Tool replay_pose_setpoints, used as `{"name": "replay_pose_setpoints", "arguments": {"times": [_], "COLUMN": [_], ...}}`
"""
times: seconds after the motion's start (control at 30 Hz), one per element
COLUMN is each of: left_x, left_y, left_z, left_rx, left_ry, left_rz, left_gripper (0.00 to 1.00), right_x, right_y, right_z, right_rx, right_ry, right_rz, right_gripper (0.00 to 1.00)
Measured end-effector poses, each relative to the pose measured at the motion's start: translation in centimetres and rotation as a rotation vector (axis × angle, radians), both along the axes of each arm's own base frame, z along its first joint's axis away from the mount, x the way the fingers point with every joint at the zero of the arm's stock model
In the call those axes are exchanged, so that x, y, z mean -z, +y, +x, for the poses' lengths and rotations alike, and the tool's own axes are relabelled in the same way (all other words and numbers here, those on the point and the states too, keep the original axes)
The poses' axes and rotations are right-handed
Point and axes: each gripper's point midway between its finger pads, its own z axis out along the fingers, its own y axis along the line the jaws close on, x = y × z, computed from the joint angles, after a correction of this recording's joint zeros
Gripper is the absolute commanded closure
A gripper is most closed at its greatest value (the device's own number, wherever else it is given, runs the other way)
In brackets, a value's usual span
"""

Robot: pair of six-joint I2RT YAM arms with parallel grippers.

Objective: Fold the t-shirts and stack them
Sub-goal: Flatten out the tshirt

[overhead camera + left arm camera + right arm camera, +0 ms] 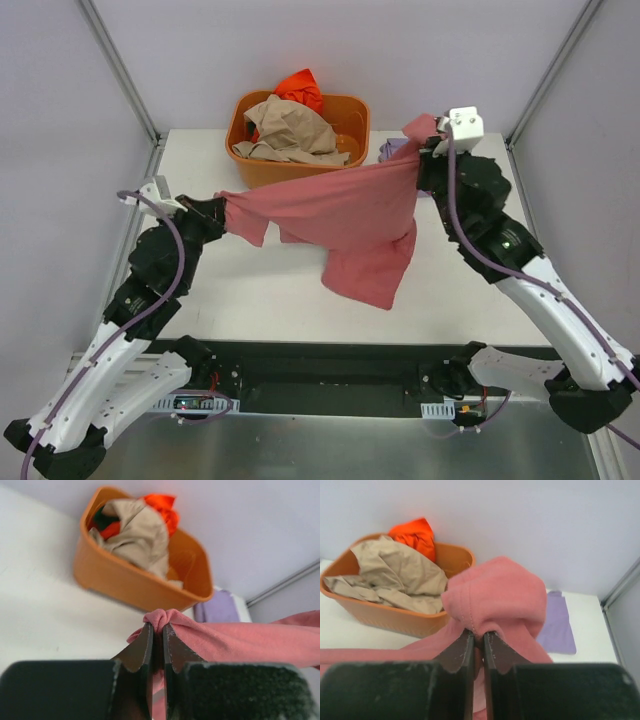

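A dusty rose-red t-shirt [340,215] hangs stretched in the air between both grippers, its lower part drooping to the table. My left gripper [215,208] is shut on its left end, seen bunched at the fingertips in the left wrist view [159,625]. My right gripper [432,143] is shut on its right end, held higher at the back right; the cloth [495,595] folds over the jaws there. A lavender purple t-shirt [557,622] lies flat at the back right, mostly hidden in the top view [392,149].
An orange plastic tub [300,150] stands at the back centre of the white table [260,290], holding a tan t-shirt [290,130] and a bright orange one [300,90]. Grey walls and metal frame posts ring the table.
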Motion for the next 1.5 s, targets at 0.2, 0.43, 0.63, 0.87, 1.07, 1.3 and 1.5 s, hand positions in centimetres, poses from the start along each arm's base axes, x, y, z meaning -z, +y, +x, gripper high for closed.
{"name": "replay_pose_setpoints", "arguments": {"times": [0.2, 0.43, 0.63, 0.87, 1.07, 1.3, 1.5], "left_x": [-9.3, -19.3, -20.4, -10.0, 8.3, 16.6, 19.5], "left_y": [-0.7, -1.5, -2.6, -4.5, -3.4, -2.3, -3.2], "left_z": [-2.2, -7.3, -9.0, -1.4, 6.8, 5.4, 2.4], "left_rx": [0.125, 0.309, 0.401, 0.336, 0.151, 0.142, 0.206], "left_ry": [-0.235, -0.517, -0.597, -0.291, 0.324, 0.632, 0.702], "left_rz": [0.016, 0.064, 0.134, 0.278, 0.47, 0.456, 0.356], "left_gripper": [1.0, 1.0, 0.96, 0.47, 0.01, 0.01, 0.02], "right_x": [-8.6, -18.5, -19.5, -12.2, 6.4, 21.6, 19.5], "right_y": [-1.2, -2.6, -4.5, -5.0, -6.7, -8.2, -10.3], "right_z": [-4.3, -12.3, -14.5, -5.2, 8.7, 10.9, 6.6], "right_rx": [-0.135, -0.371, -0.368, -0.064, 0.129, 0.229, 0.348], "right_ry": [-0.138, -0.331, -0.35, -0.141, 0.297, 0.665, 0.595], "right_rz": [0.057, 0.155, 0.165, 0.002, -0.116, -0.188, -0.078], "right_gripper": [0.99, 0.99, 0.99, 0.99, 0.28, 0.04, 0.04]}}
